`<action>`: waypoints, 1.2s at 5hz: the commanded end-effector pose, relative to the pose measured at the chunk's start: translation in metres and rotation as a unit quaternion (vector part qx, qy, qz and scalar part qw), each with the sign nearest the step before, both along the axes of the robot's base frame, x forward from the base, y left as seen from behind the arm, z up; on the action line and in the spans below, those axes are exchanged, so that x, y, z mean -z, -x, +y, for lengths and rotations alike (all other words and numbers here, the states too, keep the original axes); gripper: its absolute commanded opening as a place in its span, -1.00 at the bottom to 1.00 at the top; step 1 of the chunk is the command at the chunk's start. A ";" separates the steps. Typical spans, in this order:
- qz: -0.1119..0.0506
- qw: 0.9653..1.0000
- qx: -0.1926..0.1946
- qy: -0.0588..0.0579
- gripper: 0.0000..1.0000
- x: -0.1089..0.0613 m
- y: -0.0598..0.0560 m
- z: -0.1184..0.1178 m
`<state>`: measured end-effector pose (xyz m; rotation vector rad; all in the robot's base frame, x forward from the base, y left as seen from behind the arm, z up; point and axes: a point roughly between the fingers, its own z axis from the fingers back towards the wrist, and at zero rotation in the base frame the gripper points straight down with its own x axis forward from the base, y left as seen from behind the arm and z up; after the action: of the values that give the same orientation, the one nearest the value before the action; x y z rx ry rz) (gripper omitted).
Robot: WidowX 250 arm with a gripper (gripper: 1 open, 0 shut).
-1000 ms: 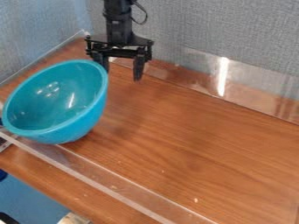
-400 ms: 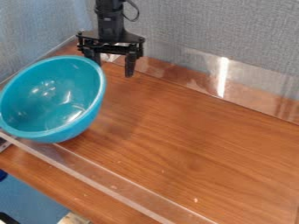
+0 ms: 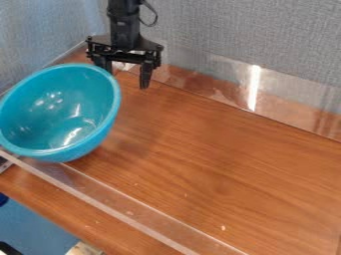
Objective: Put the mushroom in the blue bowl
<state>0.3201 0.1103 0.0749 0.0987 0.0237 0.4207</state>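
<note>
bowl (image 3: 60, 113) L on table (image 3: 220, 159), claw (image 3: 126, 66) behind

Blue bowl (image 3: 59, 115): one, large, round and deep, glossy teal-blue with smooth plain sides and pale glints on the inner wall; condition, open-topped, its interior showing only bare glossy surface to me. Position: at the left of the camera view, on the left part of the wooden desk (image 3: 220, 159), beside the clear strip along the near edge, its mouth tipped toward the camera.
</note>
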 end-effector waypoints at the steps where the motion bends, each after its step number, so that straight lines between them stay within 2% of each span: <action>1: 0.034 0.995 -0.093 0.002 1.00 0.010 0.033 0.031; 3: 0.048 0.993 -0.111 -0.005 1.00 0.015 0.044 0.042; 6: 0.068 0.989 -0.129 -0.012 1.00 0.034 0.049 0.051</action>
<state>0.3161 0.1339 0.0555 0.1605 0.0519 0.4382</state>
